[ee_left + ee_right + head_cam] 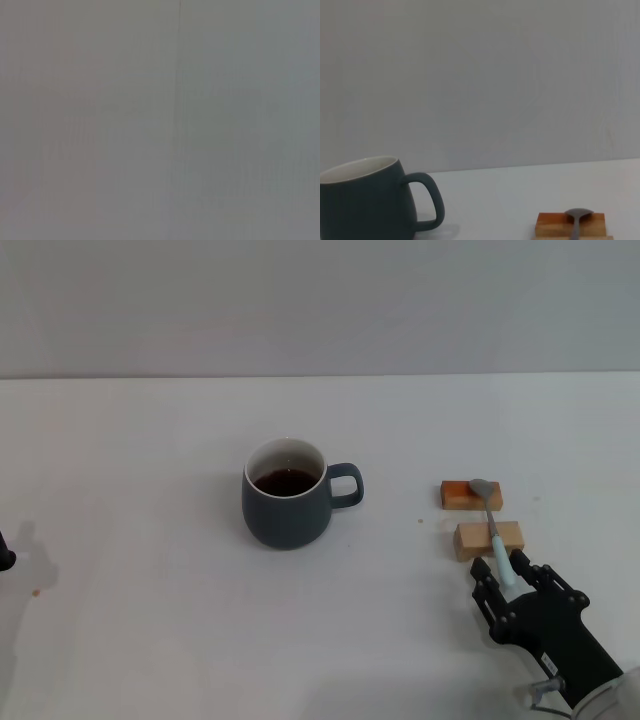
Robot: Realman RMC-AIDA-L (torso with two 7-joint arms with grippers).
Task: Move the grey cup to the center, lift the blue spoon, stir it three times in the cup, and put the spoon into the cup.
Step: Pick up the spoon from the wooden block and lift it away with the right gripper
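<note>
Grey cup (286, 496) mid-table, dark liquid inside. Blue spoon (491, 526) rests across two wooden blocks (488, 539) (bowl on far one). Right gripper (510, 577) fingers apart, straddling handle end.

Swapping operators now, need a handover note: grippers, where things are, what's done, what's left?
Right gripper: fingers open around the handle end of the blue spoon, not lifted.
Left gripper: only a sliver of that arm shows at the head view's left edge, parked.
Grey cup: mid-table, holds dark liquid, handle toward the spoon.
Spoon lies across two wooden blocks, bowl on the far one.
Done: cup looks centred.
Left: close on spoon, lift, stir three times, leave it in the cup.
</note>
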